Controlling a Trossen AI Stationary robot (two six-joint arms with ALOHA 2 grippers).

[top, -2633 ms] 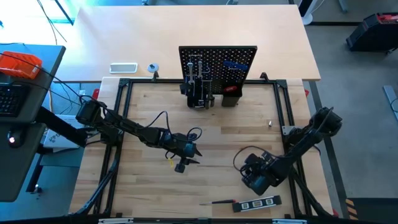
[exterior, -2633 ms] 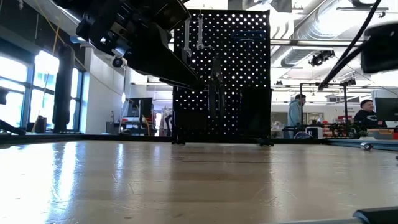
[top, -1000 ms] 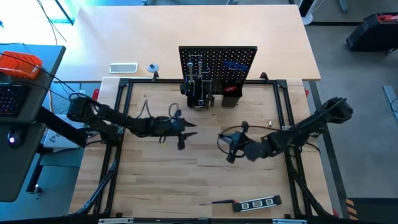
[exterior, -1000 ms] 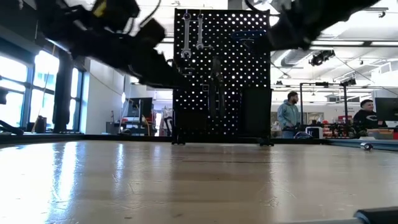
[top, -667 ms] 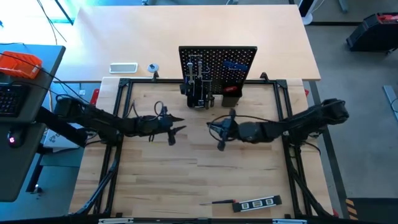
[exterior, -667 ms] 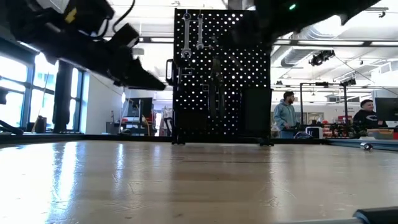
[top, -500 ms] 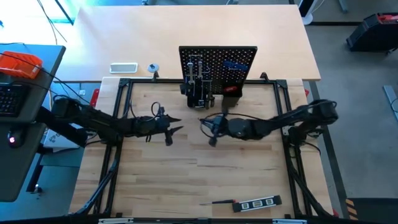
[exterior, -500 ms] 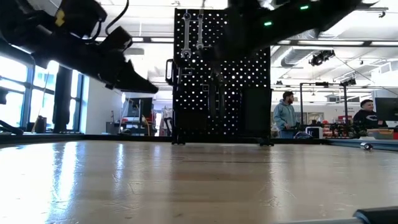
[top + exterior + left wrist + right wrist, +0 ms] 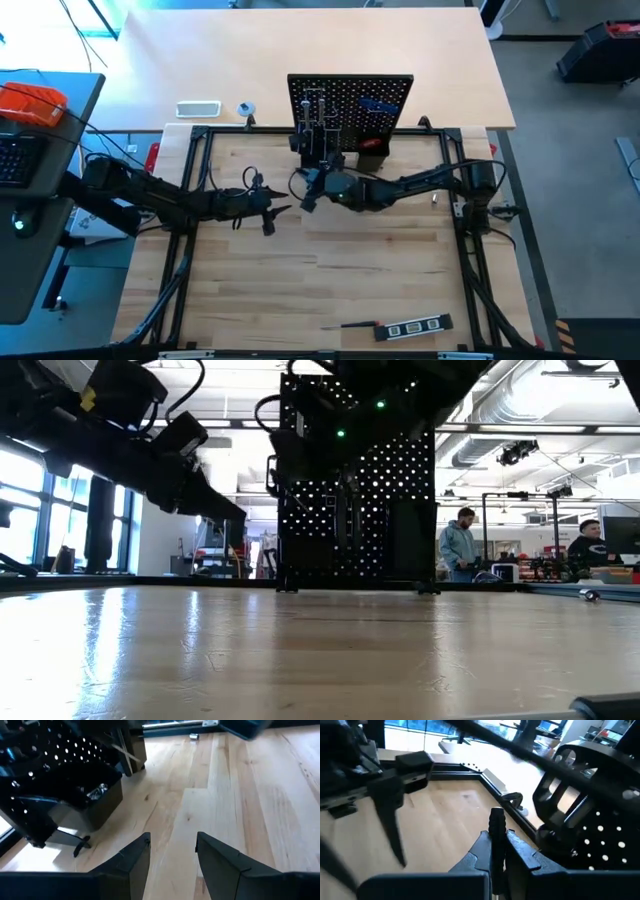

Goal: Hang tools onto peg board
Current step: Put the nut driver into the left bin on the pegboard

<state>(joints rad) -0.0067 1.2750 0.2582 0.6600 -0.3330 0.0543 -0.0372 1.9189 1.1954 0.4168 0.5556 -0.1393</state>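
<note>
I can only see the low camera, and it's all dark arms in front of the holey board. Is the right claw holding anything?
Observer: Yes. The right wrist view shows the right claw shut on a thin tool with a black ribbed handle.
Operator: Where is that claw?
Observer: From above, it hangs over the table just in front of the holder boxes at the foot of the peg board.
Operator: What about the left claw?
Observer: The left wrist view shows the left claw open and empty, with only bare table between its fingers.
</note>
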